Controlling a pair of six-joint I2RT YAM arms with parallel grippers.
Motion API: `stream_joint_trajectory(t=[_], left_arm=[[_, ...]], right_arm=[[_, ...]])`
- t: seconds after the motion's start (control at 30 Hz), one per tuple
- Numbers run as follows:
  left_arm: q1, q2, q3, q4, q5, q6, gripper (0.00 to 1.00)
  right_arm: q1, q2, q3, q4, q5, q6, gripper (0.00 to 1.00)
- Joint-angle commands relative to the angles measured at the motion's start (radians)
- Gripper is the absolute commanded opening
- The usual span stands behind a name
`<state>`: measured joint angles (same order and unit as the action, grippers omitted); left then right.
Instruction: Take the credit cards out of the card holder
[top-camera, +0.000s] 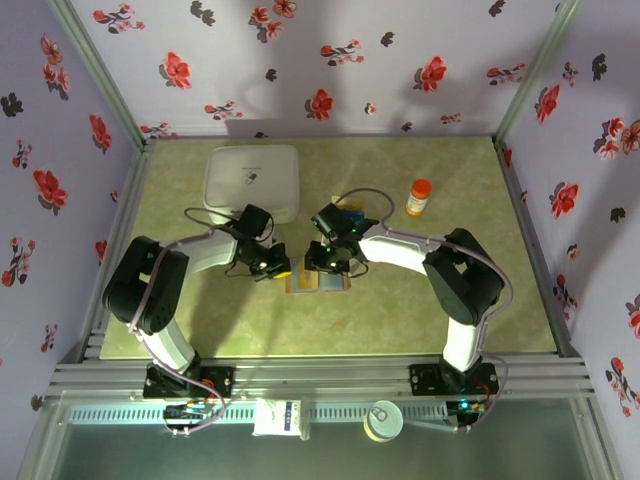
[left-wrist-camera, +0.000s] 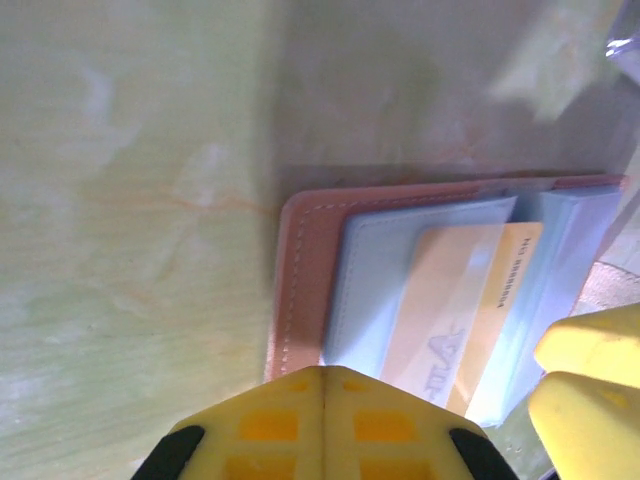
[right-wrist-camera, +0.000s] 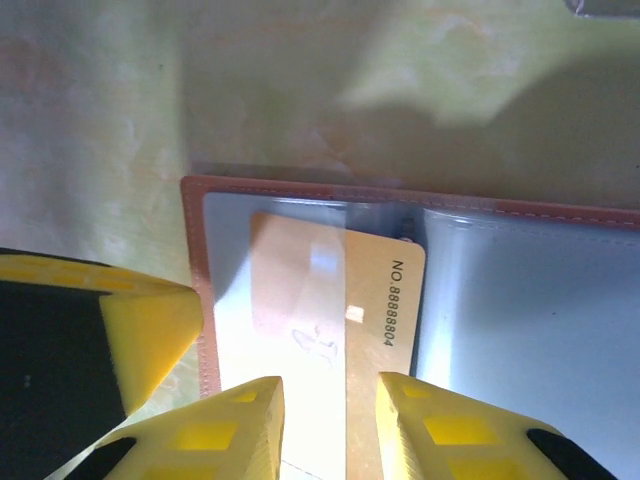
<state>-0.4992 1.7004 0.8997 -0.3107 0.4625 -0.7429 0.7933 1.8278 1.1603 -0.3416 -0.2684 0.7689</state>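
Right gripper: yellow fingers apart, with a gap between the tips. The tips sit over the near end of the yellow-orange plastic credit card. The card is wider than the gap, so the tips are on or above its face and do not straddle its edges. Cannot tell whether they touch it.

Left gripper: yellow fingers pressed together, only a seam between them, nothing in them. The tips are at the near border of the small reddish-brown leather bifold card holder. Contact cannot be told.

Card: thin and rectangular with rounded corners. Most of it looks pale under a translucent pocket film. A stronger-coloured strip lies bare toward the fold, with "NO.88888..." printed along it. It lies flat in the pocket nearest the left gripper.

Holder: open and flat, inner side up. It has grey-blue pockets on both halves and a brown border with a light stitch line and rounded corners. It sits mid-table on the pale green marbled tabletop, between the two grippers.

Room:
- The grippers crowd the holder from both sides, and their yellow fingers are close to each other.
- The tabletop is bare on the near side toward the arm bases, and to the far right and far left.
- A white square rounded box is just behind the left wrist.
- An orange pill bottle with a white label stands upright at back right, well apart from the holder.
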Motion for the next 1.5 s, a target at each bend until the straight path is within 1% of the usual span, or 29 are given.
stream_joint_trajectory(t=[0.0,0.13,0.27,0.4,0.8,1.13,1.33,1.47], left_arm=[[0.006,-0.022,0.039,-0.044,-0.012,0.023,0.00],[-0.005,-0.034,0.040,-0.030,0.013,0.005,0.00],[-0.032,-0.008,0.036,-0.004,0.044,-0.009,0.00],[-0.046,0.026,0.026,0.014,0.042,-0.011,0.00],[-0.047,0.086,0.016,0.027,0.038,-0.009,0.00],[-0.045,0.083,0.009,0.013,0.031,-0.009,0.00],[-0.045,0.058,0.013,-0.020,0.009,0.000,0.00],[-0.045,0.051,0.016,-0.038,-0.008,0.005,0.00]], right_arm=[[0.004,-0.025,-0.019,-0.013,0.014,-0.005,0.31],[0.002,-0.023,-0.030,-0.001,0.006,0.005,0.32],[0.001,-0.024,-0.045,0.017,0.005,0.013,0.32],[-0.001,-0.015,-0.055,0.035,-0.001,0.023,0.32],[-0.011,0.009,-0.083,0.071,-0.023,0.030,0.32],[-0.019,0.015,-0.102,0.106,-0.046,0.044,0.32],[-0.025,0.004,-0.107,0.090,-0.015,0.047,0.33],[-0.026,0.005,-0.101,0.090,-0.016,0.046,0.33]])
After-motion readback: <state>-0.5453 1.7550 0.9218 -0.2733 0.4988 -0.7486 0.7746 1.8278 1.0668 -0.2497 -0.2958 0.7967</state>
